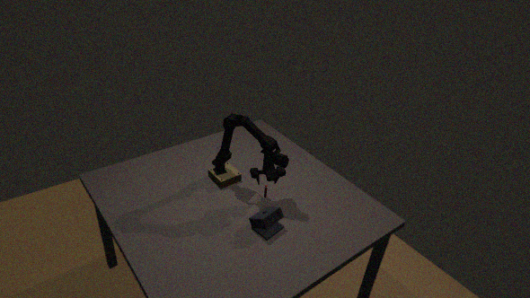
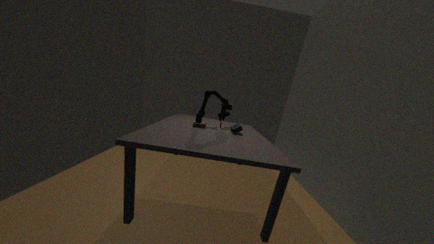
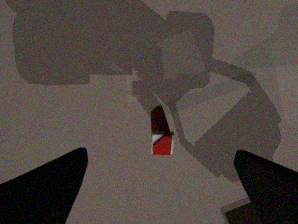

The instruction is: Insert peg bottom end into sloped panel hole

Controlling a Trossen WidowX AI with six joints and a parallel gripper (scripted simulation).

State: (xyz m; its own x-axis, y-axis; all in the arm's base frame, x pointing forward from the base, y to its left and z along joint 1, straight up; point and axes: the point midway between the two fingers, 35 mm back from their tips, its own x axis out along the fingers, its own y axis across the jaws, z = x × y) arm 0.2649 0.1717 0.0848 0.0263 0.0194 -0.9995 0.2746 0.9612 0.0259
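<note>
The peg (image 1: 265, 191) (image 2: 221, 125) (image 3: 162, 147) is thin and stands upright on the table, with a bright red, flat-sided top and a darker side in the wrist view. My gripper (image 1: 267, 181) (image 2: 221, 119) (image 3: 163, 157) is wide open and empty, pointing down above the peg. In the wrist view the peg's top shows between the two fingers, roughly midway. The sloped panel (image 1: 268, 218) (image 2: 236, 128) is a dark blue-grey block on a flat base, a little beyond the peg from the robot. Its hole (image 1: 264, 213) is a small dark spot in the upper face; its shape is too small to tell.
The arm's yellowish base (image 1: 231, 179) (image 2: 199, 126) sits on the table (image 1: 180, 256) (image 2: 165, 141). Shadows of the arm fall around the peg. A dark corner of something (image 3: 239, 214) shows at the wrist view's lower right; I cannot tell what it is.
</note>
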